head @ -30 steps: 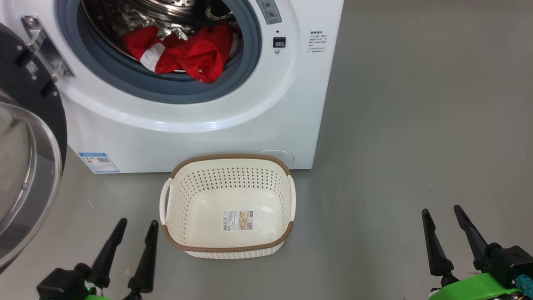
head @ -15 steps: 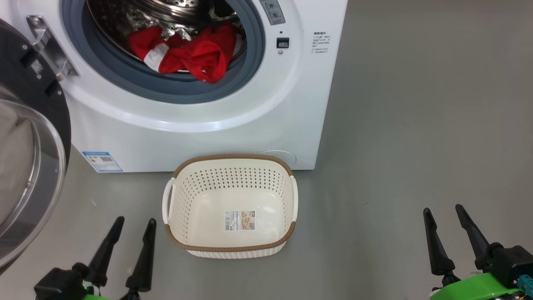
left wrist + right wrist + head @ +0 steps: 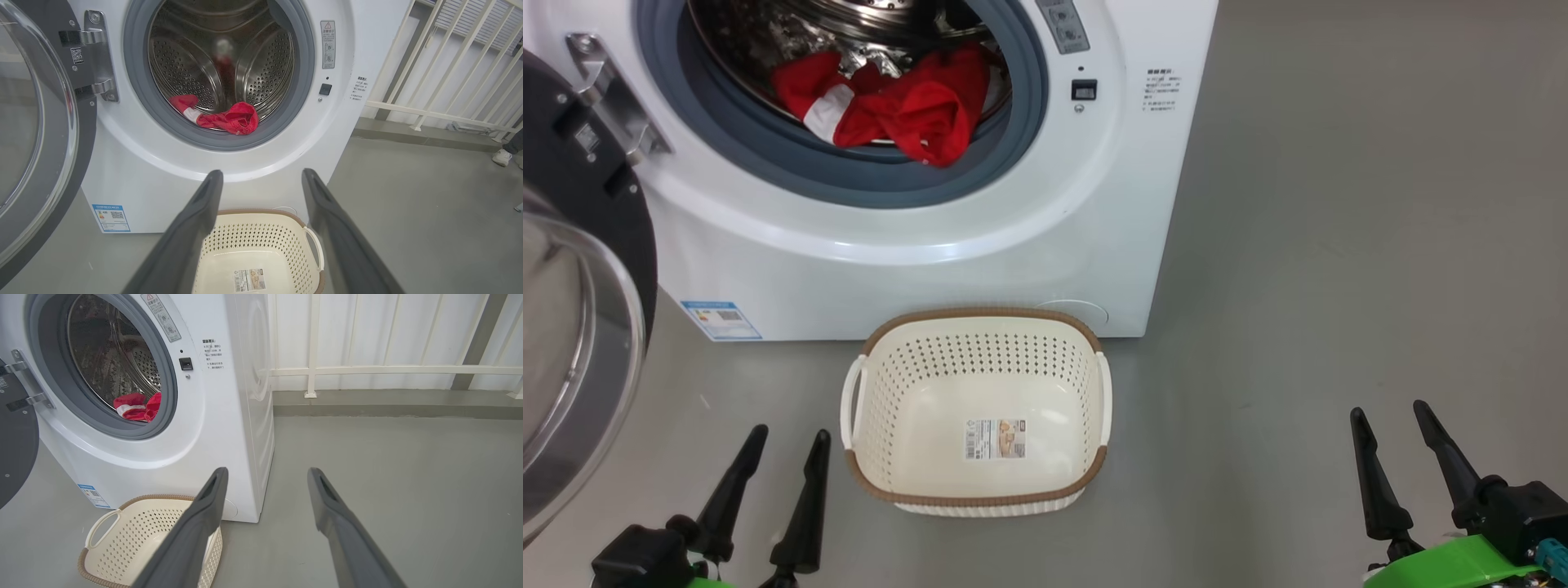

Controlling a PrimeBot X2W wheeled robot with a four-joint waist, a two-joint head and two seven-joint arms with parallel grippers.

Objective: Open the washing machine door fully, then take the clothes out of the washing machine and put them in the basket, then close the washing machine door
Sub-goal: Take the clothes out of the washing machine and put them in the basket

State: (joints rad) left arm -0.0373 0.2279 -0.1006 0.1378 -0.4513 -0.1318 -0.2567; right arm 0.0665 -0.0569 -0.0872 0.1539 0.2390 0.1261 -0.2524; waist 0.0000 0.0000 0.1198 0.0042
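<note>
Plainly, the washing machine door (image 3: 572, 327) stands swung wide to the left of the basket (image 3: 980, 313), so reaching for the laundry looks like the next step. Just left of the basket's near corner sits the left gripper (image 3: 792, 433), fingers apart and empty. Beyond the basket and above it, the clothes (image 3: 898, 110) lie at the drum's front lip inside the washing machine (image 3: 890, 261), their long axis running across the opening, one red fold drooping onto the gasket. Well right of the basket, the right gripper (image 3: 1387, 408) is likewise spread and empty; the left seems the nearer arm
</note>
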